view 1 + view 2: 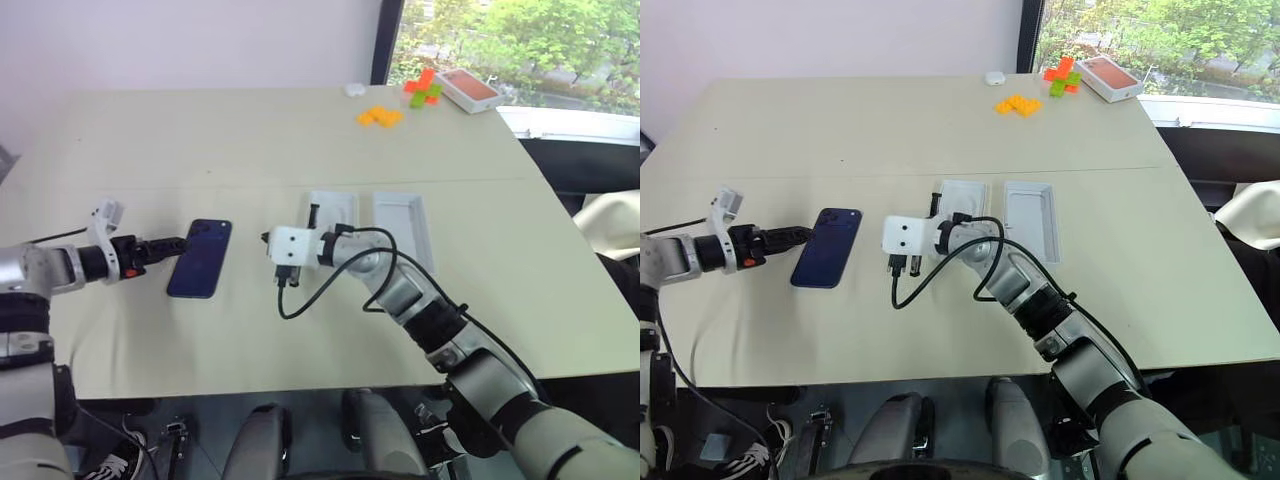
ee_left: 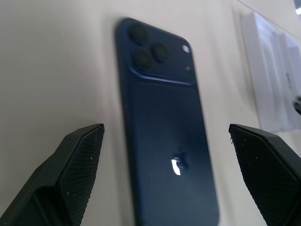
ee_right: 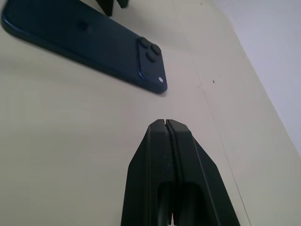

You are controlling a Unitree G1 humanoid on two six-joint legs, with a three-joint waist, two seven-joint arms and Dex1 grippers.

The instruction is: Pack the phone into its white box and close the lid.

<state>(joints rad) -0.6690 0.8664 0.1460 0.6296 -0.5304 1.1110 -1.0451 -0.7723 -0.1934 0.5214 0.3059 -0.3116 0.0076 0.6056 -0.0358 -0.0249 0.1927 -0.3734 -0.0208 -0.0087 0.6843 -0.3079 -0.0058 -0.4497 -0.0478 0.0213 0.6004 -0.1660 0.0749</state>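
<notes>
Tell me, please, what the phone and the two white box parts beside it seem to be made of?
The phone: probably glass or polished metal, glossy, since its dark blue back mirrors a bright spot. The two white trays, which look like the box and the lid: likely matte cardboard, with thin raised walls and no shine.

Bright daylight enters from the window point(image 1: 500, 40) at the far right; the glossy dark navy-blue smartphone point(image 2: 164, 141) shows a small glare spot, with sharp near fingertips.
</notes>
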